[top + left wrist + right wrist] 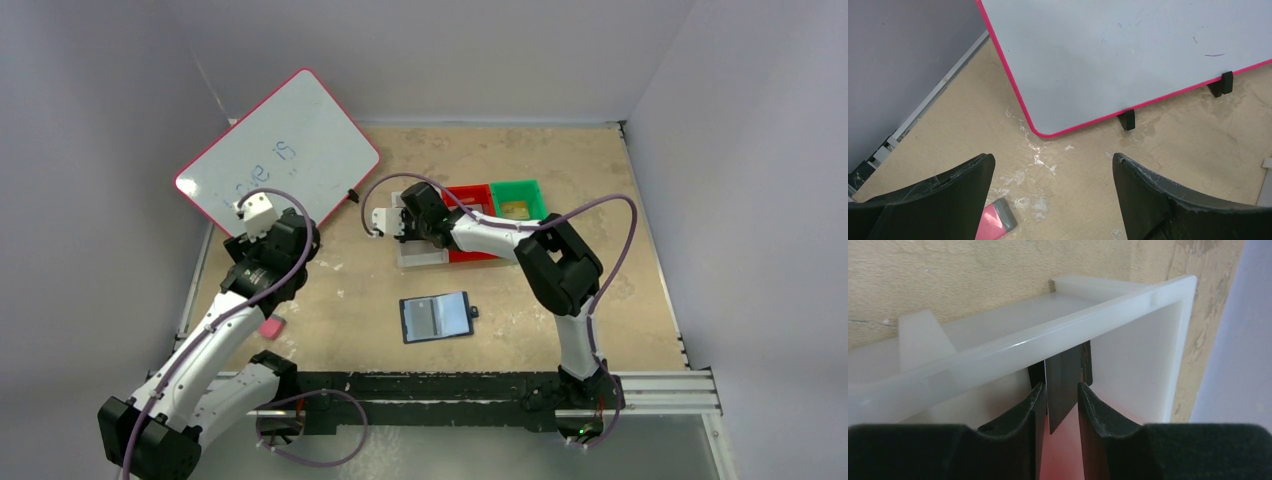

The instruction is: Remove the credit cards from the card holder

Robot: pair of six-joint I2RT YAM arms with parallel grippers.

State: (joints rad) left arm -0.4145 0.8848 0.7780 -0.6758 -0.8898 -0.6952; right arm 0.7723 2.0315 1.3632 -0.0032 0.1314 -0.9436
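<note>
A dark card (1065, 385) is loose between the parted right gripper (1060, 405) jaws inside the white bin (1058, 335) at frame centre; left gripper (1053, 195) jaws are being held wide, idle.

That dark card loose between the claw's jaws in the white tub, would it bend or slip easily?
The card looks thin and flat and leans loose between the parted right gripper fingers, so probably stiff and light. Its smooth face might slip. It is already inside the white bin.
</note>
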